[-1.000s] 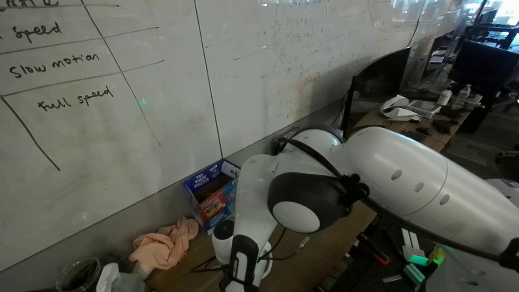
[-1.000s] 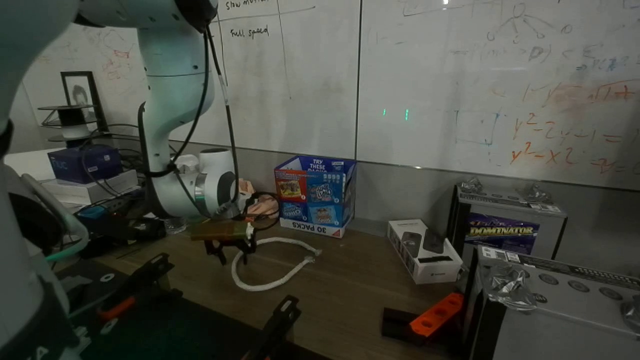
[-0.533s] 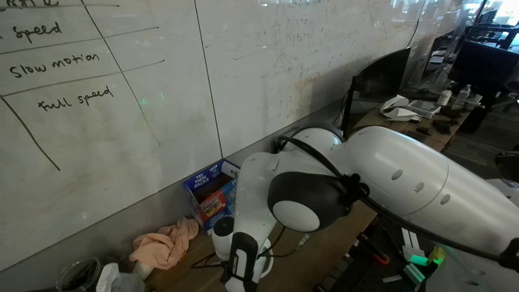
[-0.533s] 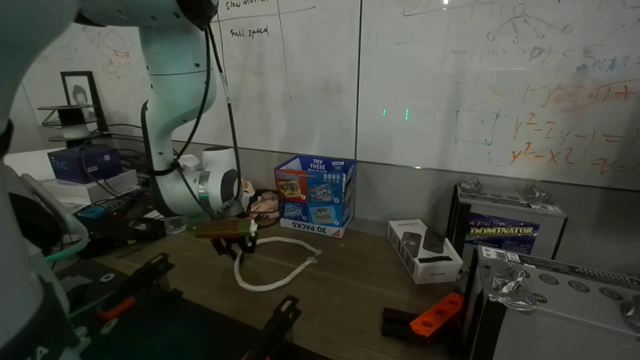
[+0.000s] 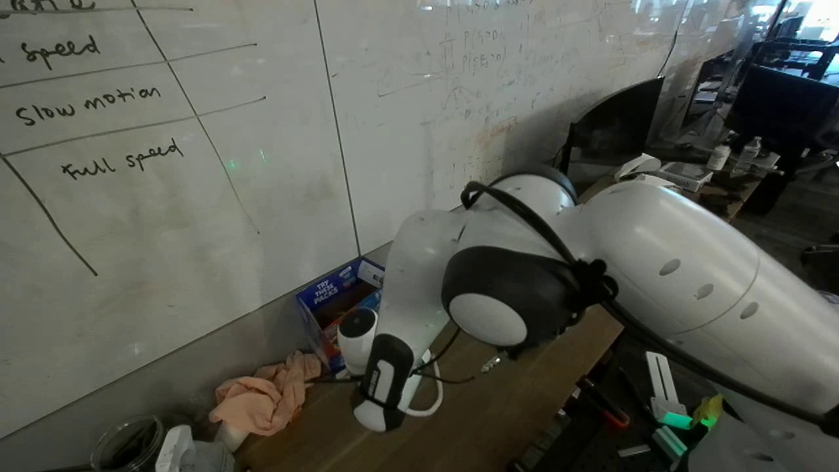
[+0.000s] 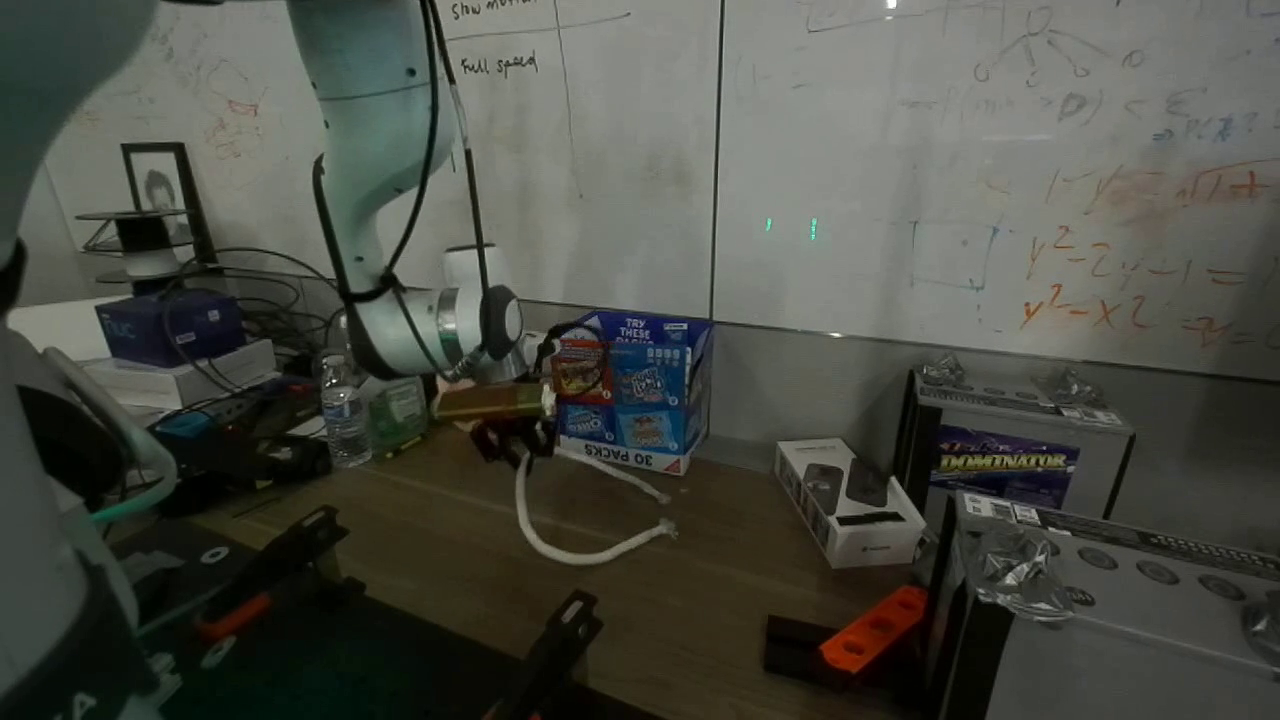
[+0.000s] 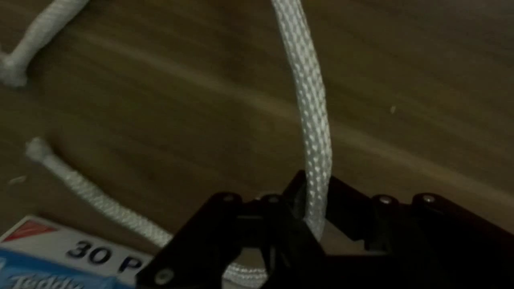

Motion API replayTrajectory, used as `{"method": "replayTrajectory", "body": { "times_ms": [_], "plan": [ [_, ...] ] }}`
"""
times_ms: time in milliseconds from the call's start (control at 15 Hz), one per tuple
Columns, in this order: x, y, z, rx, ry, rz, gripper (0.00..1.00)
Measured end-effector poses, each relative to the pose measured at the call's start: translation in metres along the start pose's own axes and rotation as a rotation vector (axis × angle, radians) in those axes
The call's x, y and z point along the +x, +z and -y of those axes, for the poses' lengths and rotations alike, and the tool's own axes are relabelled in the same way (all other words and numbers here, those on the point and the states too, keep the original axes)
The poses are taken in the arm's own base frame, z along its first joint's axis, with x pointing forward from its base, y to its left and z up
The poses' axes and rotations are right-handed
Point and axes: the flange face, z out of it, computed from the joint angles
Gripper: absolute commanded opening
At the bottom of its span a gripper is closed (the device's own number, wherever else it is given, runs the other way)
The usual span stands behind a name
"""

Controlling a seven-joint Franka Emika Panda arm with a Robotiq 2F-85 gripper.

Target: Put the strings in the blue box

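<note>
A thick white braided string point(image 6: 575, 557) runs in a loop up to my gripper point(image 6: 522, 455). In the wrist view the string point(image 7: 313, 104) passes between the dark fingertips, and the gripper point(image 7: 311, 200) is shut on it. Both loose ends point toward the same side; whether they touch the table I cannot tell. Only the blue box point(image 6: 645, 385) with snack pictures stands close by, to the right of the gripper in this exterior view. Its open top shows in an exterior view, where the arm partly covers the box point(image 5: 324, 288) and hides the gripper.
Behind the box rises a whiteboard point(image 5: 262, 196). A peach cloth point(image 5: 269, 393) lies beside it. Farther along the table are a white phone box point(image 6: 850, 500), an orange part point(image 6: 875, 630) and grey cases point(image 6: 1010, 450). A water bottle point(image 6: 345, 415) stands behind the arm.
The jaws have closed on the string. My gripper has risen from the table and shifted toward the blue box, drawing the string along with it.
</note>
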Motion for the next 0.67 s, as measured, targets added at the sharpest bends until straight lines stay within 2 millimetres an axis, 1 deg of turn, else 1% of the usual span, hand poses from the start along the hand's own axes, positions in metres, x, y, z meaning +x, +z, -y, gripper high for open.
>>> {"method": "replayTrajectory", "body": {
  "times_ms": [200, 333, 467, 667],
  "plan": [
    [0.034, -0.06, -0.044, -0.036, 0.073, -0.057, 0.06],
    [0.053, -0.103, -0.072, -0.062, 0.129, -0.109, 0.06],
    [0.067, -0.147, -0.097, -0.081, 0.188, -0.151, 0.06],
    [0.081, -0.216, -0.127, -0.069, 0.294, -0.174, 0.06]
  ]
}}
